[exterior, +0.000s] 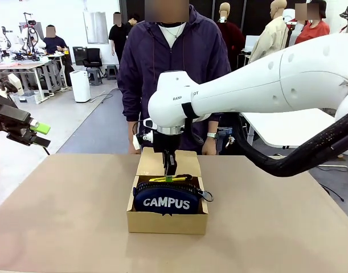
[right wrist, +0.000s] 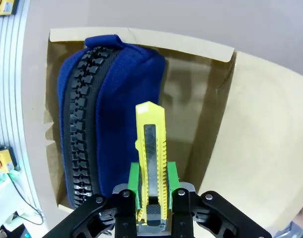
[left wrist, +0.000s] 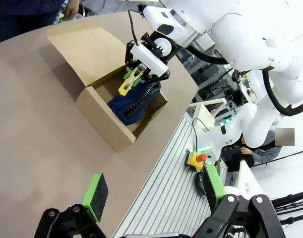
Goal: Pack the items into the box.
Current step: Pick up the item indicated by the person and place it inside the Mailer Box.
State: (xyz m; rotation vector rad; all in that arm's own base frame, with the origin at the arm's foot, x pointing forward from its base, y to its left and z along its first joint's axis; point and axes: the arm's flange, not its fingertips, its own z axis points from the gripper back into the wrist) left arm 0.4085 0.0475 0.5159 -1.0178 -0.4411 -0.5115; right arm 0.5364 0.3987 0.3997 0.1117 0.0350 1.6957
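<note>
From the front I see my right gripper reaching down over the middle of the table, just above the box, but there its fingers are a dark sliver and only a streak of yellow shows behind the pouch. The right wrist view settles it: both green pads are clamped on the knife, gripping its rear part, with the yellow body pointing away from the fingers. The knife tip hangs over the pouch's edge and the bare strip of box floor beside it, on the flap side. I cannot tell whether the knife touches the pouch. The pouch lies inside the box along the near wall, zip upward. Its white CAMPUS lettering reads in the front view alone, while the wrist views show the zip teeth. The flap stands open on the far side, leaning away. A person stands at the far edge with a hand resting close behind the flap. My left gripper is raised off at the left, well apart from the box. Its own wrist view shows the jaws spread wide with nothing between them, looking across the table at the box and the right arm.
</note>
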